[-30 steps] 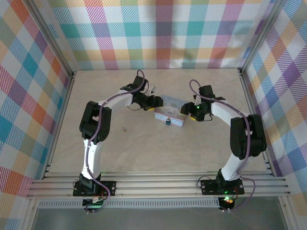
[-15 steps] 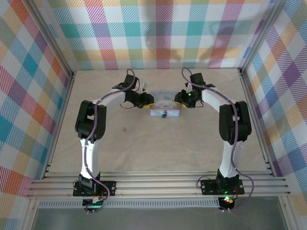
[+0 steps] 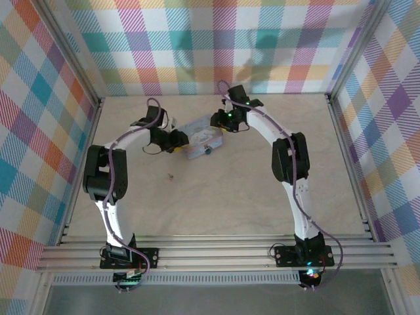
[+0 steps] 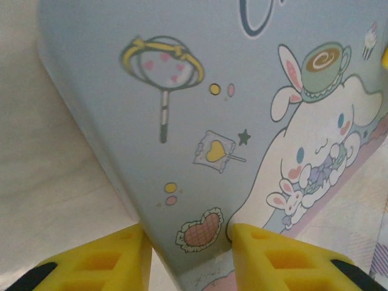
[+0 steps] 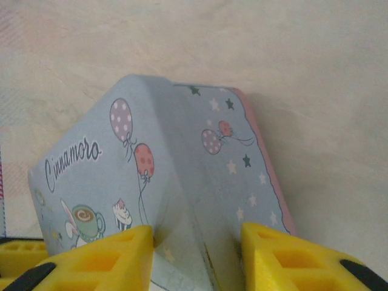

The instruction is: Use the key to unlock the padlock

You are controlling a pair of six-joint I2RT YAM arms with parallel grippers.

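Jointly, left hand (image 3: 177, 143), right hand (image 3: 218, 122) clasping tin box (image 3: 199, 138)

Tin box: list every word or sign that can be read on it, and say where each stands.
"Cinnamoro": dark cursive on the tin box, right wrist view, left of the printed balloons; its ending is unclear.
Left wrist view: a dark cursive stroke at the top of the box's printed face, cut off by the frame, unreadable.
Top external view: the box's print is too small to read.

White arm links (image 3: 113, 222), black joints (image 3: 98, 178), purple cables (image 3: 119, 164); yellow hollow-celled fingers (image 4: 100, 262), green base light (image 3: 308, 264)
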